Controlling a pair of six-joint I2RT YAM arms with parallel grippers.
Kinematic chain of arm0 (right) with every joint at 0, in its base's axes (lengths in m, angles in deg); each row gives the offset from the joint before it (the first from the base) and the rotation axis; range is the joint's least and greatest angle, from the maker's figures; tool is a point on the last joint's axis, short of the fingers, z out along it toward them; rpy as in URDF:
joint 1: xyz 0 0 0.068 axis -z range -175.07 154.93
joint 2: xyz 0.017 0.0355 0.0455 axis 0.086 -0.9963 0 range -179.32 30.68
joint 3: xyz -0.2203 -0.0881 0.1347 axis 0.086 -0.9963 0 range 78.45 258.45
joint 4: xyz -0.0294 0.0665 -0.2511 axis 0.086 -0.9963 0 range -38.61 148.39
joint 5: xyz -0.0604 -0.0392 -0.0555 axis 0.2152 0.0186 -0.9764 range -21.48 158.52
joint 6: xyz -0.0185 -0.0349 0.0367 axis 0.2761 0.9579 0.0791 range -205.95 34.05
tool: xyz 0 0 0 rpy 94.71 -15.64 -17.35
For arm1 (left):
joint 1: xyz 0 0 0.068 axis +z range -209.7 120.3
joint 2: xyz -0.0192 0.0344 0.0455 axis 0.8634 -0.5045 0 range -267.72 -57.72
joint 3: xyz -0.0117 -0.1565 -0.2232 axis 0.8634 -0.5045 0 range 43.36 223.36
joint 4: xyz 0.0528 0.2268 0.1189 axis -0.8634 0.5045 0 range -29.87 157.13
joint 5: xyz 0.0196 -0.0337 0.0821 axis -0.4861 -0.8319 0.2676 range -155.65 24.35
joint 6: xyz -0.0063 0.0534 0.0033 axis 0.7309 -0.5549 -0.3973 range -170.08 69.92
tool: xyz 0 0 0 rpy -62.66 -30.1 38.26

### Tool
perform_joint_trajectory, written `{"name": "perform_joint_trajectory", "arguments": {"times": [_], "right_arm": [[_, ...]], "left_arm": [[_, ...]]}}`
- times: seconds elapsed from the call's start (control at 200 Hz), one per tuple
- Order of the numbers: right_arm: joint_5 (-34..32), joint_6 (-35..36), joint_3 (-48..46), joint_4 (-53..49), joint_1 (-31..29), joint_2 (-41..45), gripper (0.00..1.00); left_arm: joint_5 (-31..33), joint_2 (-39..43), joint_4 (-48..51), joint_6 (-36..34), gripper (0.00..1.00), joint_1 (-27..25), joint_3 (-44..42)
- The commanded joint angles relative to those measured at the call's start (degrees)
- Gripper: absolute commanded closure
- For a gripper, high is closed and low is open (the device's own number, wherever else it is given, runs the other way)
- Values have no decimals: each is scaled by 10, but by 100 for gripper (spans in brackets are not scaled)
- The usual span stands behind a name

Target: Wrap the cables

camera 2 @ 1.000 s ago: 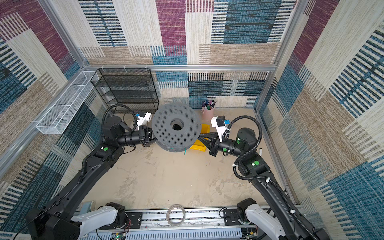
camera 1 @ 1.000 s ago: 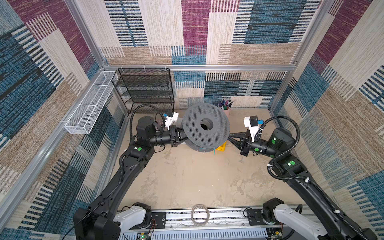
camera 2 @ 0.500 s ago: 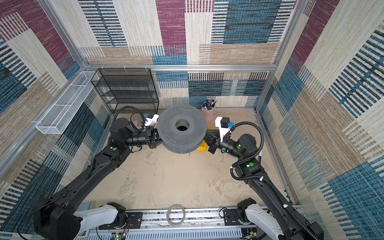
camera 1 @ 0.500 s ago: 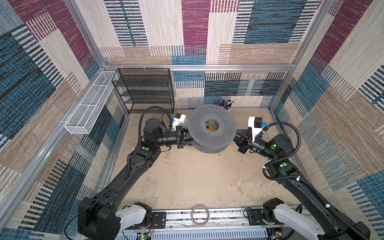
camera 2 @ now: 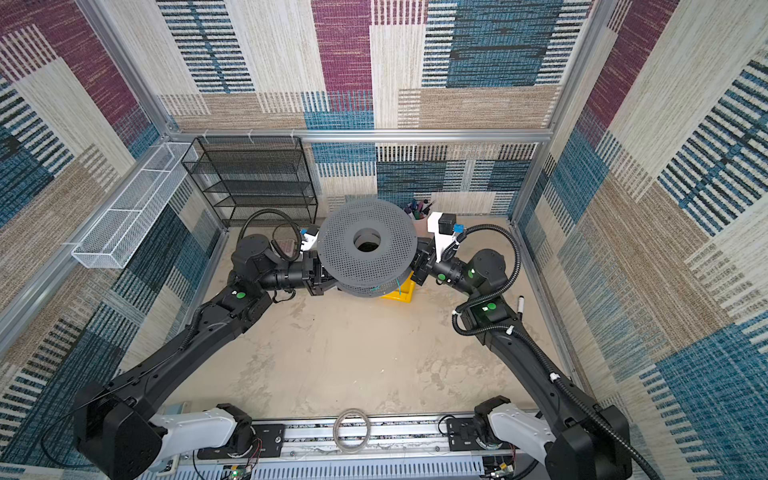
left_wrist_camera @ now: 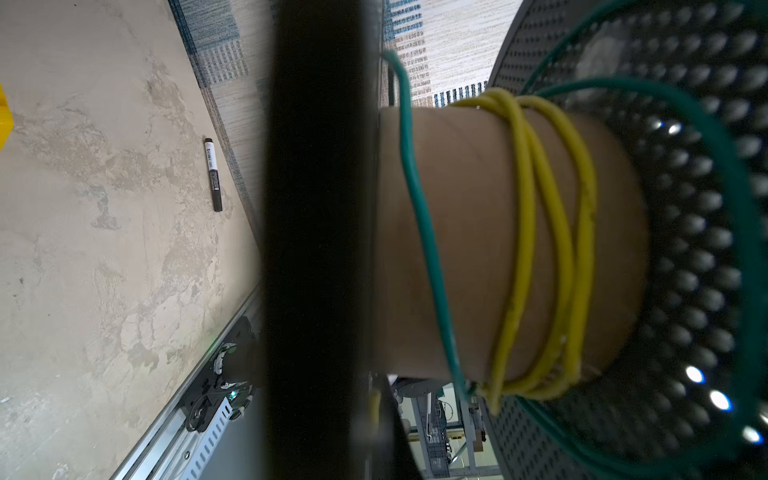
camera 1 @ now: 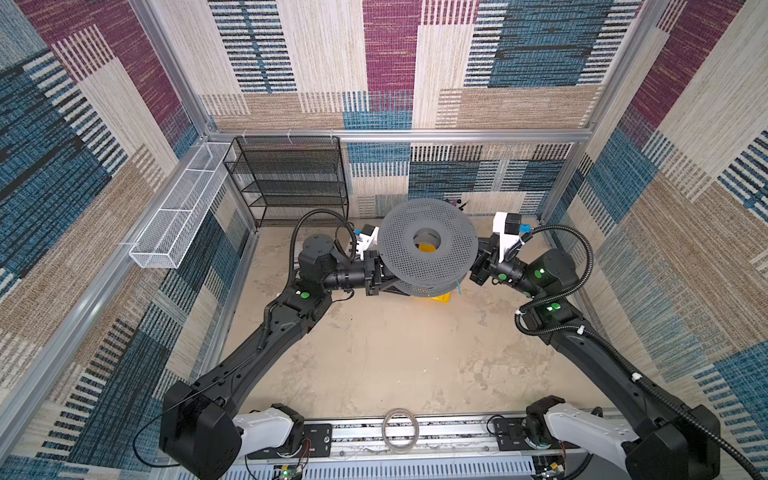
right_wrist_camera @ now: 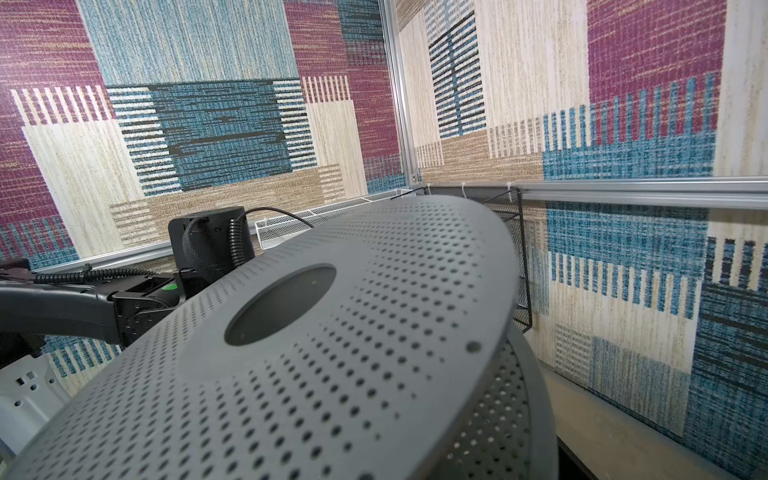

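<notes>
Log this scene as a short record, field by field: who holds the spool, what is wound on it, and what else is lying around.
spool: grey, perforated, held up off the table
left tool: shut on the spool
right tool: shut, at the spool's far edge; contact unclear
yellow cable: several turns round the cardboard core
teal cable: looser turns, same core
yellow bin: under the spool
marker: lying on the table
tubing hoop: on the front rail
</notes>
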Motion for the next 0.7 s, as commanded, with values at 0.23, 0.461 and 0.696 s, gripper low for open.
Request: {"name": "perform_joint_trajectory", "arguments": {"times": [0.23,0.461,0.696], "right_arm": [[13,82,33,-201,-6,29,60],[-82,115,6,-294,-6,91,39],[-168,153,30,-397,-7,126,17]], "left_arm": [[34,33,16,-1,100,45,12],[82,42,61,-32,100,96,9],[54,14,70,-77,100,131,-6]]}}
